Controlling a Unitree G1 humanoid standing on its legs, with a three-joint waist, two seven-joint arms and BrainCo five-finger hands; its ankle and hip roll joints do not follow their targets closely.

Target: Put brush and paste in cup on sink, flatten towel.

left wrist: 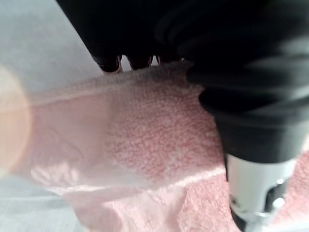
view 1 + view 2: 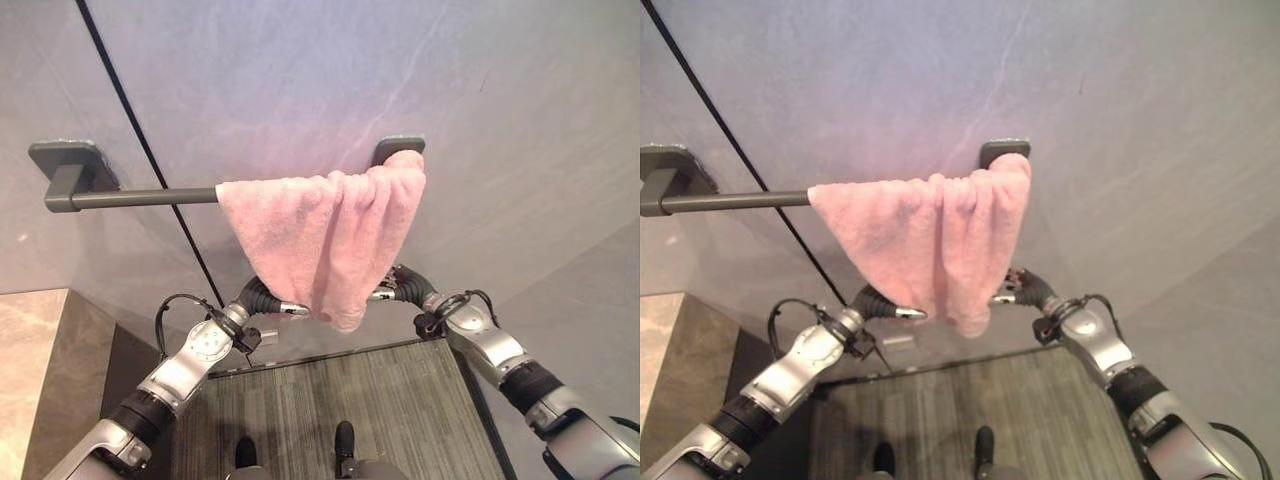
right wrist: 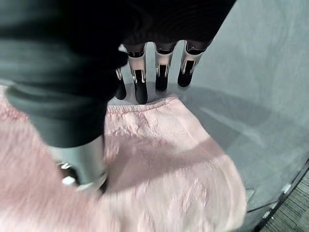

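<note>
A pink towel [image 2: 320,230] hangs bunched over the right end of a grey wall bar [image 2: 140,197], its lower corner drooping to a point. My left hand [image 2: 262,298] is at the towel's lower left edge and my right hand [image 2: 410,285] is at its lower right edge. In the left wrist view the fingertips [image 1: 110,63] show past the towel [image 1: 154,140] edge, with the thumb [image 1: 256,183] over the cloth's near face. In the right wrist view, straight fingers [image 3: 140,87] reach beyond the towel [image 3: 164,159] and the thumb [image 3: 82,162] lies over it.
The bar is fixed to the grey wall by two brackets, one at the left [image 2: 62,160] and one at the right [image 2: 398,148]. The left half of the bar is bare. A beige stone counter [image 2: 25,370] lies at lower left. Below is a striped floor mat [image 2: 330,400].
</note>
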